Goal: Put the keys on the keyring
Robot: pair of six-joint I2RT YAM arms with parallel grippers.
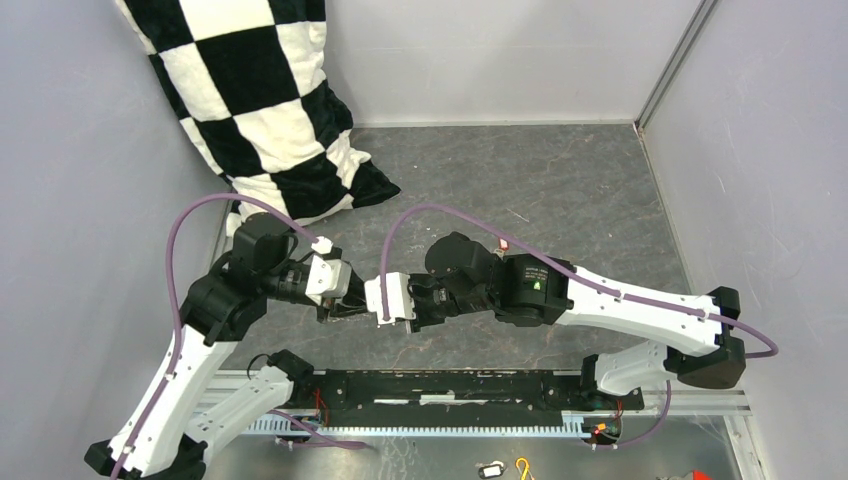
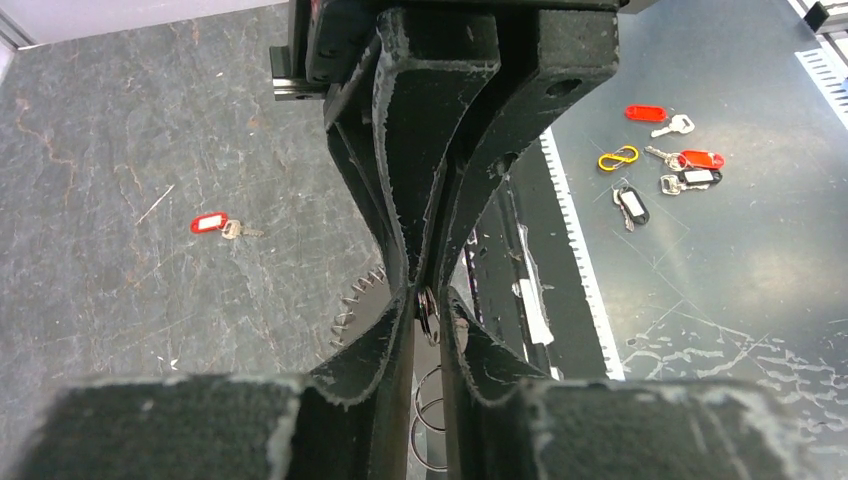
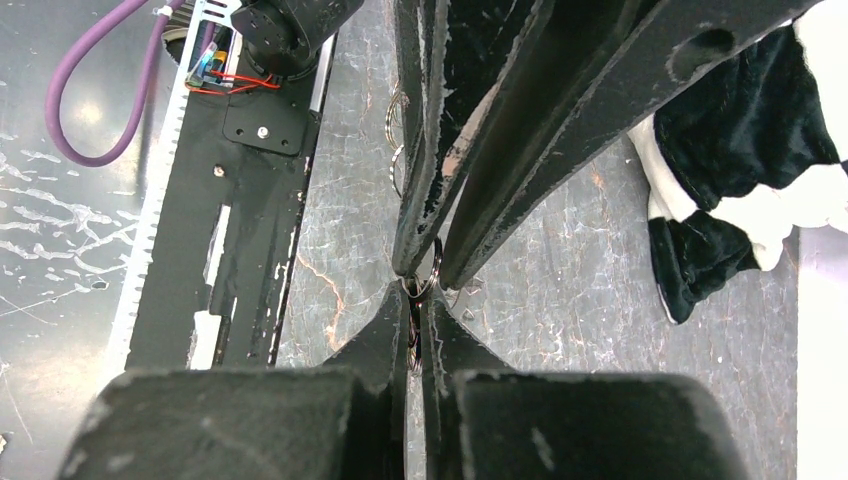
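Both grippers meet tip to tip high over the grey table. My right gripper (image 3: 415, 292) (image 1: 364, 311) is shut on the keyring, held edge-on between its fingers. The keyring's toothed arc (image 2: 358, 300) shows beside my left finger, and two small rings (image 2: 430, 420) hang below. My left gripper (image 2: 430, 302) (image 1: 342, 306) is closed on a small metal ring (image 3: 430, 272) at the keyring's rim. A key with a red head (image 2: 215, 224) lies alone on the table, away from both grippers. Whether another key hangs between the jaws is hidden.
A black-and-white checkered pillow (image 1: 265, 110) leans in the far left corner. A black rail (image 1: 450, 390) runs along the near edge. On the metal sheet beyond it lie a yellow hook (image 2: 618, 157) and several red and dark tags (image 2: 700, 160). Walls close in on three sides.
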